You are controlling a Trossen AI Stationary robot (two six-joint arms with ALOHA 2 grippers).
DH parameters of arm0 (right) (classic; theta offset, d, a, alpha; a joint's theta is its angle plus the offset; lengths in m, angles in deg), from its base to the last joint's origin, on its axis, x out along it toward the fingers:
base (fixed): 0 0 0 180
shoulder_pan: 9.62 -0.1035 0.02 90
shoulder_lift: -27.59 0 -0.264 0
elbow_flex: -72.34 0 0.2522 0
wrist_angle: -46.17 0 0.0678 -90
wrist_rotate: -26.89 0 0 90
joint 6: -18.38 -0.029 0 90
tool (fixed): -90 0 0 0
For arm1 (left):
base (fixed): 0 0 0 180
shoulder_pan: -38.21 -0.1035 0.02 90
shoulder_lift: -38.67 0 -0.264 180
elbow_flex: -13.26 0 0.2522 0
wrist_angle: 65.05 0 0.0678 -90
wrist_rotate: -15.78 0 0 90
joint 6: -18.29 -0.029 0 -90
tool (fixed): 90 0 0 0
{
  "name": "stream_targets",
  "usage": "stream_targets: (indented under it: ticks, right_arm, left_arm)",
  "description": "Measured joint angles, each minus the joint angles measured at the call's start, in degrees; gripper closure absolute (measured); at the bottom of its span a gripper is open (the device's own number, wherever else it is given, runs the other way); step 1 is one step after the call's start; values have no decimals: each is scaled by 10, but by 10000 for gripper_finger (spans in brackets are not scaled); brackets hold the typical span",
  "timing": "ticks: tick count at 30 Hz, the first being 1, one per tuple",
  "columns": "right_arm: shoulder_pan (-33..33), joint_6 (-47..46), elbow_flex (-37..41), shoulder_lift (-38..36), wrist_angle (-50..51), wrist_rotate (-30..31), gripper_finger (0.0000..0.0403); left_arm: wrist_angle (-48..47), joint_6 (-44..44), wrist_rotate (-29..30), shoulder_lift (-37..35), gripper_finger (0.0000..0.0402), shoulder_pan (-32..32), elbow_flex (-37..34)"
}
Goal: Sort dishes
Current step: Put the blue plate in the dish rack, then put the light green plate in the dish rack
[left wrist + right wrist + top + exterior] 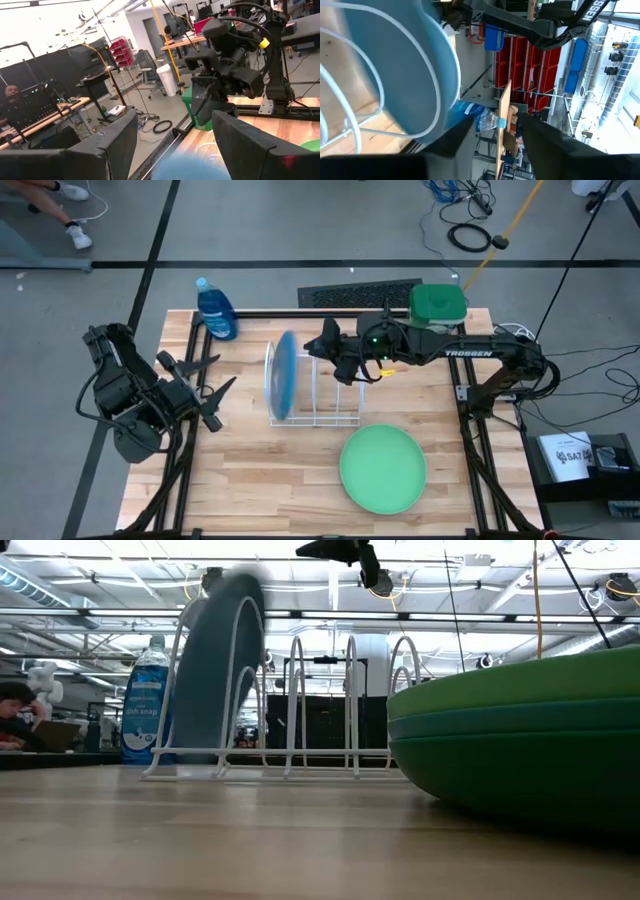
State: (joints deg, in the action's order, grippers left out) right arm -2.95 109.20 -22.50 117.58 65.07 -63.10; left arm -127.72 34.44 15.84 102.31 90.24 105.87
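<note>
Standing the blue plate (pixel 283 376) upright in the wire rack's (pixel 335 418) left end slot, we hover our right gripper (pixel 322 342) above, fingers parted and empty, while our left gripper (pixel 205 391) waits wide open near the table's left edge

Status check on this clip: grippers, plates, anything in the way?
Right gripper empty above the wire rack; left gripper open, waiting at table's left. Blue plate upright in rack; remaining plates stacked. Nothing blocking.

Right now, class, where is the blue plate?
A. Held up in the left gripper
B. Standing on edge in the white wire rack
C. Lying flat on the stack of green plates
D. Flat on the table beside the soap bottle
B: the blue plate stands on edge in an end slot of the white wire rack, apart from the stack of green plates.
</note>
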Motion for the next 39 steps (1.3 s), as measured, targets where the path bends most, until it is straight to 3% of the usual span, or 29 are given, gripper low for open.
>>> stream_targets:
  ticks: [5,10,16,19,28,30,34,39]
  right_arm:
    - [-5,3,0,0,-4,-1,208]
    - [-11,0,0,0,-6,10,201]
    - [-33,-37,0,-2,-6,108,205]
    - [-42,-116,0,-9,3,149,206]
    - [-69,-367,1,-47,214,147,206]
    - [-78,-439,1,-58,272,141,206]
    - [-99,-584,1,-75,377,63,206]
    - [-143,-708,10,-78,472,44,206]
  left_arm:
    - [-1,0,0,0,149,0,0]
    - [-1,1,0,0,149,0,0]
    - [-1,28,-1,2,149,0,-6]
    - [0,50,-5,2,149,-5,-24]
    - [7,135,-50,3,149,-48,-95]
    - [25,134,-67,3,149,-62,-96]
    - [60,122,-114,6,149,-87,-96]
    - [169,20,-178,33,149,-115,-96]
